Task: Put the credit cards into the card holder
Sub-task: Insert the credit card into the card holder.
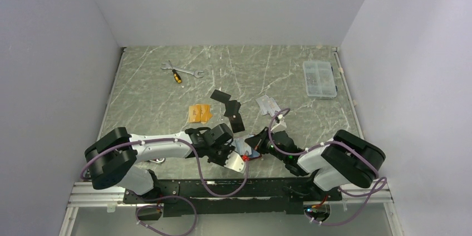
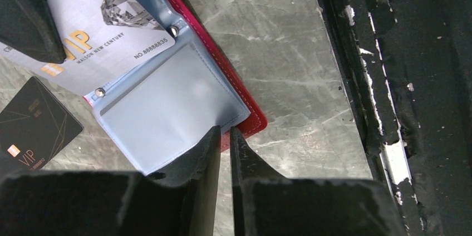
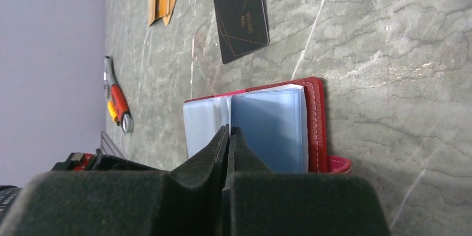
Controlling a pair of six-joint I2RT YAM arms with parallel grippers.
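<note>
left wrist: left claw (image 2: 224, 136) at card holder (image 2: 256, 122) edge

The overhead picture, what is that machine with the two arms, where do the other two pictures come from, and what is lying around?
It shows two robot arms bolted at the near edge of the table, seen from above. The other two pictures come from cameras on their wrists, looking along each claw. On it lie orange cards, black cards, silver cards, a clear box, a wrench and a screwdriver. Between the claws lies the open red card holder, a silver card against its clear sleeves. The left claw appears to pinch the holder's edge. The right claw is shut, tips at the sleeves; whether it grips anything is unclear.
</note>
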